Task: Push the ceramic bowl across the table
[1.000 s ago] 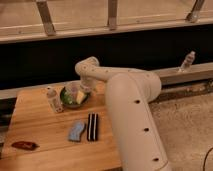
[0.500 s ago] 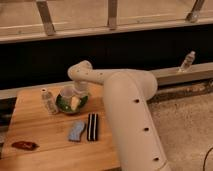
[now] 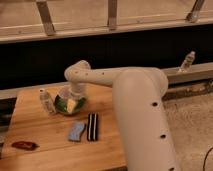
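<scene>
Claw: our claw (image 3: 71, 101) reaches down into the green ceramic bowl (image 3: 64, 106); we cannot tell its state.
Bowl: sits on the desk (image 3: 35, 125) near its far left.
Neighbours: small white bottle (image 3: 46, 101) just beside the bowl; blue packet (image 3: 76, 131), black-striped item (image 3: 92, 126), dark red packet (image 3: 24, 145) nearer.
Writing: we read none.

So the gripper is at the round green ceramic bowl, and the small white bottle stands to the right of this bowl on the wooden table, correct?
Not quite. The camera view shows the small white bottle left of the round green ceramic bowl, not right. The gripper is at the bowl, on the wooden table.
</scene>
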You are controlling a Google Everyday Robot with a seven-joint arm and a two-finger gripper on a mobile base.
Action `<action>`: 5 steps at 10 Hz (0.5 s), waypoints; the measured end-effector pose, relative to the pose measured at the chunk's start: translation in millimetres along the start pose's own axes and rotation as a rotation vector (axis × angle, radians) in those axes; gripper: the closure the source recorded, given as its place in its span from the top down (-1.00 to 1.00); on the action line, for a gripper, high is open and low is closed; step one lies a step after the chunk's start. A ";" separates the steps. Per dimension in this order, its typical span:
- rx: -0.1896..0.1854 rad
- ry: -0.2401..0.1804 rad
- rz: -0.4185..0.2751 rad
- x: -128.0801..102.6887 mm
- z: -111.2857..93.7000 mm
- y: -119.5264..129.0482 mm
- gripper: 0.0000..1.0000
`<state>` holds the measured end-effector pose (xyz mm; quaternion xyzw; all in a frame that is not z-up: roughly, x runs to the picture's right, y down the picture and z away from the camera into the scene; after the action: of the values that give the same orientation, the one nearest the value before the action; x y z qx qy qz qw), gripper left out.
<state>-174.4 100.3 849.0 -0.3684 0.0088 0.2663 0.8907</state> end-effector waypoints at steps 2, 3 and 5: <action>0.018 -0.013 -0.016 1.4 -3.1 21.2 0.60; 0.046 -0.026 -0.001 3.7 -9.8 22.8 0.60; 0.111 -0.051 0.069 14.2 -27.9 14.7 0.60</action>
<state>-164.2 97.1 816.1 -0.3111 0.0136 0.3050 0.9000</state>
